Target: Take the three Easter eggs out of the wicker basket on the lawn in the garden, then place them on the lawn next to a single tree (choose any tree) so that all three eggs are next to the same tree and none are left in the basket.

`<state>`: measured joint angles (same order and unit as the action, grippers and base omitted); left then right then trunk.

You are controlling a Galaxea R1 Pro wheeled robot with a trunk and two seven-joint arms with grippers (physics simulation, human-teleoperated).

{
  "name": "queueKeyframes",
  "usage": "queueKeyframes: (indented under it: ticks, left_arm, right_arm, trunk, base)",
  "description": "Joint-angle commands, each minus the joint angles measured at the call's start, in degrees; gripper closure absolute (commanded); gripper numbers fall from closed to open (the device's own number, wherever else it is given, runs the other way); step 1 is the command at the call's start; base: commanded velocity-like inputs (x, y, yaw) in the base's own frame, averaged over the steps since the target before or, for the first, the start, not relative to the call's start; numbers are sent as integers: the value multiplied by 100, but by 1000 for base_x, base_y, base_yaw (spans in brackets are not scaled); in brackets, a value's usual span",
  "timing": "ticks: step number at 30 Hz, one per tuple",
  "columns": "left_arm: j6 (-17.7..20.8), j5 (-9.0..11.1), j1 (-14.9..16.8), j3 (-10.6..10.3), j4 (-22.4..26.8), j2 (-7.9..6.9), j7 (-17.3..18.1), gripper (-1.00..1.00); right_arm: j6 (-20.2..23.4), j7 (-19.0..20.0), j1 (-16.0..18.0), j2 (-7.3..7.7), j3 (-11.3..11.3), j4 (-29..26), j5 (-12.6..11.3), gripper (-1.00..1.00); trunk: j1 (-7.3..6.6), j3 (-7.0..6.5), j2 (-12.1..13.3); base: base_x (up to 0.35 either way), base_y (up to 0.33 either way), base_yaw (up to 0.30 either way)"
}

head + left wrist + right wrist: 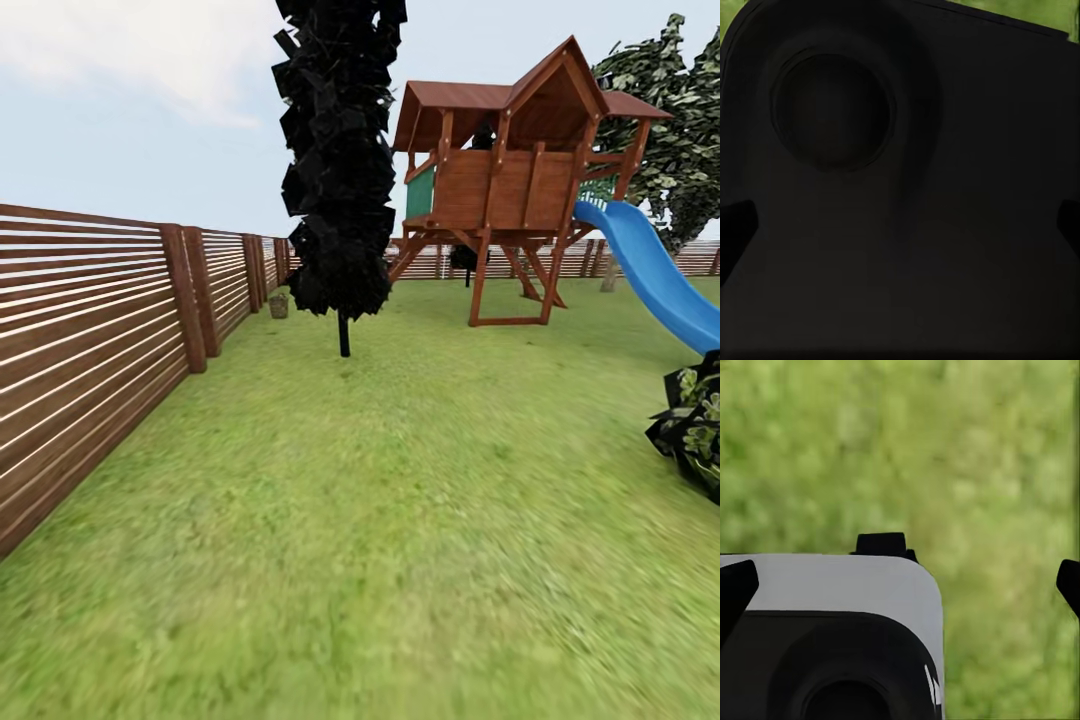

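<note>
- Slatted fence [90, 330] along the left of the lawn [380, 520].
- Black columnar tree [340, 170], then wooden playhouse [510, 170] with blue slide [650, 270].
- Pale-trunked tree [670, 130] far right.
- Right gripper [900, 585] tips wide apart over grass; left jaws' state cannot be told.
- No readable writing.

Lawn [400, 520]: open, flat grass through the middle of the yard, unobstructed from the near ground to the far fence.
Fence [90, 330]: slatted wood, closed off the whole left side and ran along the back.
Black columnar tree [340, 160]: stood mid-lawn near the fence, thin stem, passable grass on both sides.
Wooden playhouse [510, 170]: on stilts at the far right, open space beneath between its legs.
Blue slide [650, 270]: slanted down from it toward the right edge.
Dark leafy bush [695, 425]: crowded the right margin.
Tree with green crown [680, 130]: behind the slide.
</note>
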<state>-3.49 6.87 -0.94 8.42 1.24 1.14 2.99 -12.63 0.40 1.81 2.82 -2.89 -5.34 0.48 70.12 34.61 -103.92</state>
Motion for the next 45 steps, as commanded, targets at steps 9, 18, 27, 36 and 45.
queueKeyframes:
  ticks: [9,18,27,36,45]
  left_arm:
    - [-2,60,-3,19,8,0,26,-100]
    - [-2,60,-3,19,8,0,26,-100]
    - [-2,60,-3,19,8,0,26,-100]
    - [-2,57,-3,19,8,0,26,-100]
    - [-2,60,-3,19,8,0,34,-100]
  right_arm:
    - [-20,4,2,-1,-32,6,5,-100]
    - [-20,4,3,-1,-36,6,5,-100]
    - [-20,4,2,-1,-36,6,5,-100]
    - [-20,4,3,-1,-36,6,0,-100]
    - [-20,4,3,-1,-36,6,-3,-100]
  trunk:
    - [3,5,-2]
    - [3,5,-2]
    - [3,5,-2]
    - [3,5,-2]
    - [3,5,-2]
  base:
    - [327,-109,0]
    - [327,-109,0]
    - [327,-109,0]
    - [327,-109,0]
    - [327,-109,0]
